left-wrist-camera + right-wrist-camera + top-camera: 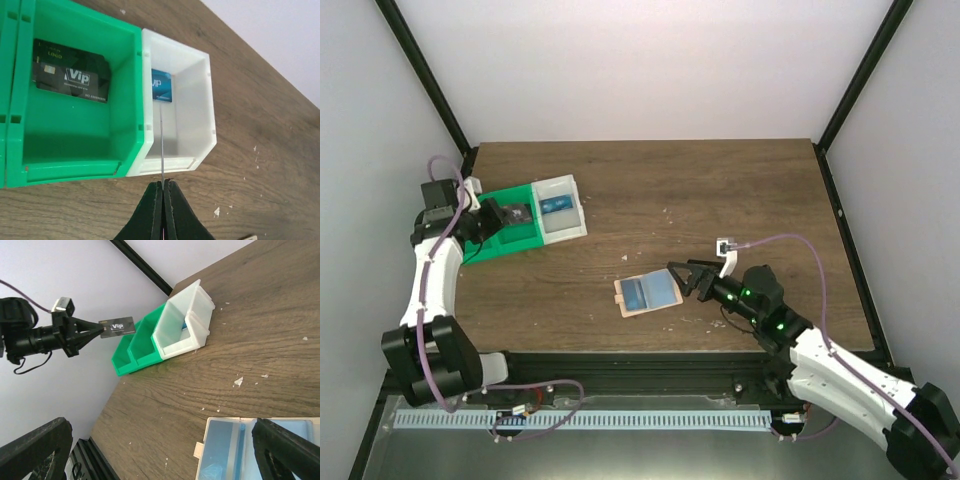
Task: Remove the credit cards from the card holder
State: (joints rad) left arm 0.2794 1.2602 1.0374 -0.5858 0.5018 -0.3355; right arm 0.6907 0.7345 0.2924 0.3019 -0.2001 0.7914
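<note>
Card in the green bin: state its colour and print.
The card is black with white VIP lettering; clearest in the left wrist view.

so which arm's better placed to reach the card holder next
Right. The right gripper is open and sits just beside the card holder, fingers facing it. The left gripper is across the table over the bins, shut on a dark credit card.
</note>
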